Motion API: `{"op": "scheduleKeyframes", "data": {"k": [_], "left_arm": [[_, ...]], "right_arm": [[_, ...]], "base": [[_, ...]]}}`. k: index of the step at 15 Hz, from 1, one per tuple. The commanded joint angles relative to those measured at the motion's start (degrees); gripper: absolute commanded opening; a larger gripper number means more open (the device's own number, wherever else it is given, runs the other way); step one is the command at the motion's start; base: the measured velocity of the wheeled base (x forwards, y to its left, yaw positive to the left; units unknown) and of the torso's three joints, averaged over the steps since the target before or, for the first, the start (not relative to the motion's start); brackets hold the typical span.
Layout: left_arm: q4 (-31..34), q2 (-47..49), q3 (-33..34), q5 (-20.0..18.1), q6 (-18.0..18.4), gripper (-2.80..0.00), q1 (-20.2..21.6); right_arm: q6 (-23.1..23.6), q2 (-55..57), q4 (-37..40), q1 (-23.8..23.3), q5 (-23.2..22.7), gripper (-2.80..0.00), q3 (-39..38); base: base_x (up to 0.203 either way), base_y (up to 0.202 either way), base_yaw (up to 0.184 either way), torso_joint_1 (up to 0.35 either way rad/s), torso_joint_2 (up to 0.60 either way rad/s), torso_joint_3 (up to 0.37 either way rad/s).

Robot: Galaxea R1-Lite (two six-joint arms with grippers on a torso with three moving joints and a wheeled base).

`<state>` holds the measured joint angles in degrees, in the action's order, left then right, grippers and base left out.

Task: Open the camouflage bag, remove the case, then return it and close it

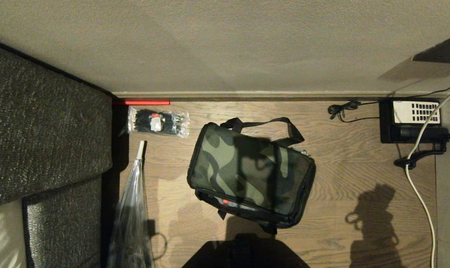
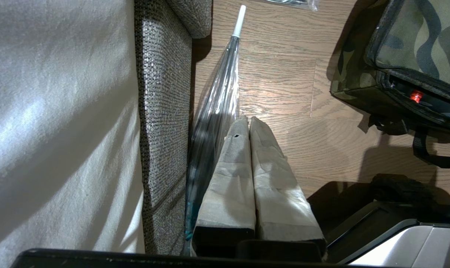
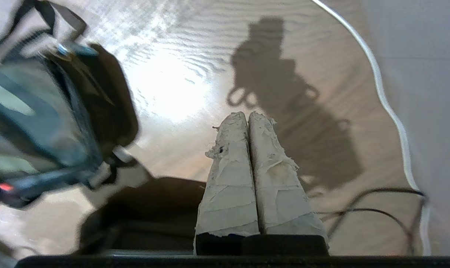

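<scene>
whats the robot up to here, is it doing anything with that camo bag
Nothing is being handled at this moment. The camouflage bag lies on the wooden floor with its lid down, though a small red clasp shows through a gap along the near edge. The case itself is not visible. The right gripper is shut and empty, over bare floor beside the bag. The left gripper is also shut and empty, parked next to a clear folded umbrella by the sofa.
</scene>
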<state>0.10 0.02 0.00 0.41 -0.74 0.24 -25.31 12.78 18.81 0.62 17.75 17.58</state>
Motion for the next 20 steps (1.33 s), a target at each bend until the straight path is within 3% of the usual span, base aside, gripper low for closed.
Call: {"op": "scheduleKeyframes", "data": {"k": [1, 2, 3, 4, 6, 8, 9, 11, 20], "left_arm": [[-0.01, -0.11, 0.1, 0.02, -0.05, -2.8, 0.06], [-0.01, -0.11, 0.12, 0.02, -0.05, -2.8, 0.06], [-0.01, -0.11, 0.09, 0.02, -0.05, -2.8, 0.02], [-0.01, -0.11, 0.17, 0.02, -0.05, -2.8, 0.06], [-0.01, -0.11, 0.15, 0.02, -0.05, -2.8, 0.02], [-0.01, -0.11, 0.09, 0.02, -0.05, -2.8, 0.02], [-0.01, -0.11, 0.09, 0.02, -0.05, -2.8, 0.02], [-0.01, -0.11, 0.09, 0.02, -0.05, -2.8, 0.02], [-0.01, -0.11, 0.14, 0.02, -0.05, -2.8, 0.02]], "right_arm": [[3.25, -8.34, 3.1, -0.83, -3.77, -2.8, -1.1], [7.48, -8.56, 3.18, -0.77, -9.54, -2.8, -1.84], [13.31, -8.42, 2.67, -0.73, -11.63, -2.8, -3.67], [16.25, -8.37, 1.2, -0.72, -11.71, -2.8, -5.9], [18.76, -8.4, -7.74, -0.71, -12.56, -2.8, -11.87], [23.13, -9.17, -8.81, -0.71, -16.99, -2.8, -12.51], [24.83, -9.85, -10.97, -0.71, -17.12, -2.8, -14.26], [25.09, -10.21, -19.99, -0.71, -17.3, -2.8, -16.98], [27.07, -10.4, -18.02, -0.71, -17.83, -2.8, -17.14]], "base": [[0.0, 0.0, 0.0, 0.0, 0.0, 0.0], [0.0, 0.0, 0.0, 0.0, 0.0, 0.0], [0.0, 0.0, 0.0, 0.0, 0.0, 0.0], [0.0, 0.0, 0.0, 0.0, 0.0, 0.0], [0.0, 0.0, 0.0, 0.0, 0.0, 0.0], [0.0, 0.0, 0.0, 0.0, 0.0, 0.0], [0.0, 0.0, 0.0, 0.0, 0.0, 0.0], [0.0, 0.0, 0.0, 0.0, 0.0, 0.0], [0.0, 0.0, 0.0, 0.0, 0.0, 0.0]]}}
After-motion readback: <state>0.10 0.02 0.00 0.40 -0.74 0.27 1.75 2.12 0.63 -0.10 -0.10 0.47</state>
